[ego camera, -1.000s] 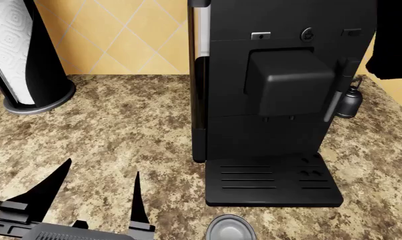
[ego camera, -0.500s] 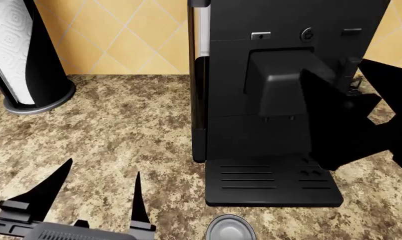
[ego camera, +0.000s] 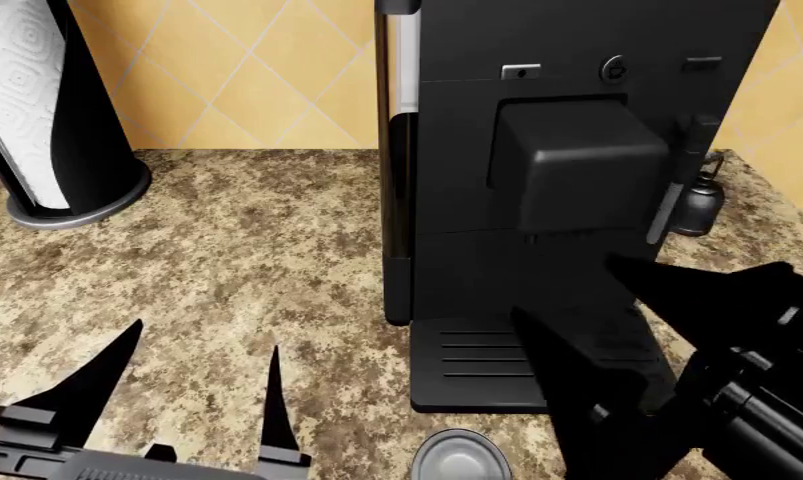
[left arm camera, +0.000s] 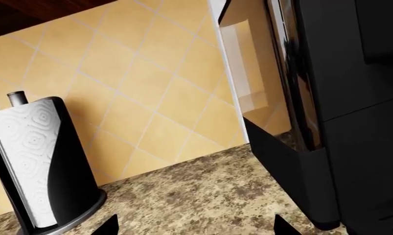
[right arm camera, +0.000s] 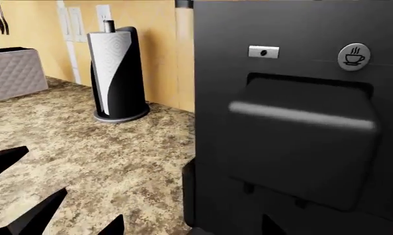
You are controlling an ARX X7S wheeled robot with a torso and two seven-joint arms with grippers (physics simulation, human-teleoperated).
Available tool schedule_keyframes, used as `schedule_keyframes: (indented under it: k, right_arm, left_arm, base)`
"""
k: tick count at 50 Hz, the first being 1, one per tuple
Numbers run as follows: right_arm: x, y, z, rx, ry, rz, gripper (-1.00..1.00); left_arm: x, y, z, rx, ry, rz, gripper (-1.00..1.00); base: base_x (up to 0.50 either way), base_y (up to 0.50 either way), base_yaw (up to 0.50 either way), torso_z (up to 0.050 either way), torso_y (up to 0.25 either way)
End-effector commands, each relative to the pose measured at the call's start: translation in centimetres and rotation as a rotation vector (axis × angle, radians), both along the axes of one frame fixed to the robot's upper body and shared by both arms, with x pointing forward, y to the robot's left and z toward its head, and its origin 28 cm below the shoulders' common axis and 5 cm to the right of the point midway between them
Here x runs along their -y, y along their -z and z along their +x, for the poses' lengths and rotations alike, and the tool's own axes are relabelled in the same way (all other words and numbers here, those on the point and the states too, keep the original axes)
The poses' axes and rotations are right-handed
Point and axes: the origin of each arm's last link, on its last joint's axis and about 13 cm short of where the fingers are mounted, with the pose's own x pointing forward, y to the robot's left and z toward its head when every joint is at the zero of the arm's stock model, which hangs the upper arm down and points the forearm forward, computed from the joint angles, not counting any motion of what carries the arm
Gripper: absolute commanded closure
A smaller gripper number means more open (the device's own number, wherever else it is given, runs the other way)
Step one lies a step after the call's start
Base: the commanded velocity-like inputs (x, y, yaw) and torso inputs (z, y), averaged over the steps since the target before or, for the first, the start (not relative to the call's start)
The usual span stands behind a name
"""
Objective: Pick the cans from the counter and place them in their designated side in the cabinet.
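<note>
Only the grey flat lid of the wider can (ego camera: 461,458) shows, at the bottom edge of the head view on the counter (ego camera: 268,260), in front of the coffee machine. The slimmer yellow-and-red can is out of view. My left gripper (ego camera: 194,385) is open and empty, low over the counter to the left of the can. Its tips frame bare counter in the left wrist view (left arm camera: 195,227). My right gripper (ego camera: 561,285) is open and empty, in front of the coffee machine's drip tray, above and to the right of the can. It faces the machine in the right wrist view (right arm camera: 193,225).
A tall black coffee machine (ego camera: 561,150) stands on the counter, with its drip tray (ego camera: 495,365) just behind the can. A paper towel holder (ego camera: 41,110) stands at the back left. A small black kettle (ego camera: 699,205) sits to the right of the machine. A tiled wall (ego camera: 228,70) backs the counter.
My right arm has come down from the upper right to the lower right, in front of the coffee machine. My left gripper and the can have not moved.
</note>
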Motion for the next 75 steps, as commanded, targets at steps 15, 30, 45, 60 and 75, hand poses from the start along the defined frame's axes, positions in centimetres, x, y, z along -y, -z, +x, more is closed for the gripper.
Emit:
schedule_keyframes:
  k: [15,30,45,60,75]
  right_arm:
    - [0.4,2.8,-3.6,-0.104,-0.138,-0.070,-1.00]
    - [0.0,3.9,-5.6,-0.112,-0.189,-0.089,-1.00]
    - [0.0,3.8,-7.0,-0.081,-0.232,-0.111,-1.00]
    - [0.1,5.3,-5.6,-0.116,-0.201,-0.100,-1.00]
    - [-0.4,6.5,-3.9,-0.152,-0.212,-0.099,-1.00]
  left_arm:
    - [-0.1,0.1,-0.1,0.011,0.001,0.008,-1.00]
    - [0.0,0.4,-0.2,0.014,-0.002,0.012,-1.00]
    - [0.0,0.6,-0.4,0.014,-0.004,0.013,-1.00]
    - [0.0,0.8,-0.5,0.012,-0.007,0.018,-1.00]
    - [0.1,0.6,-0.3,0.008,-0.010,0.024,-1.00]
  base:
    - [0.00,0.00,0.00,0.000,0.000]
    - [0.00,0.00,0.00,0.000,0.000]
    - [0.00,0.00,0.00,0.000,0.000]
    - [0.00,0.00,0.00,0.000,0.000]
    - [0.00,0.00,0.00,0.000,0.000]
